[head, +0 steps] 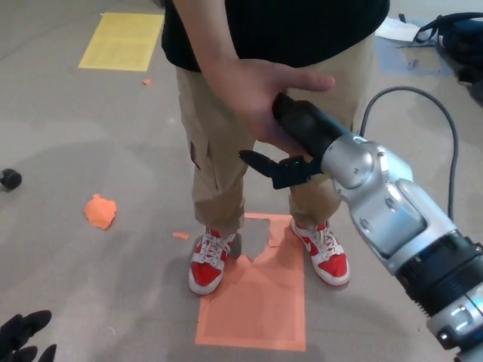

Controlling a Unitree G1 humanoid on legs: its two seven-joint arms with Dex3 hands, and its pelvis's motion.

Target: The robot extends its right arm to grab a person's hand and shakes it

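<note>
The robot's right hand (pixel 290 147) reaches from the lower right and is open in the person's hand (pixel 260 98), which lies just above and around it, in front of the person's thighs. The left hand (pixel 23 341) sits far off, open.

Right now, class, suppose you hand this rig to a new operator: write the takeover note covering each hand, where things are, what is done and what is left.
Right hand: open in the person's hand, in front of the person's waist.
Left hand: low at the bottom left corner, holding nothing; open.
Done: arm extended, hand held by the person.
Left: shake it, then let go.
</note>
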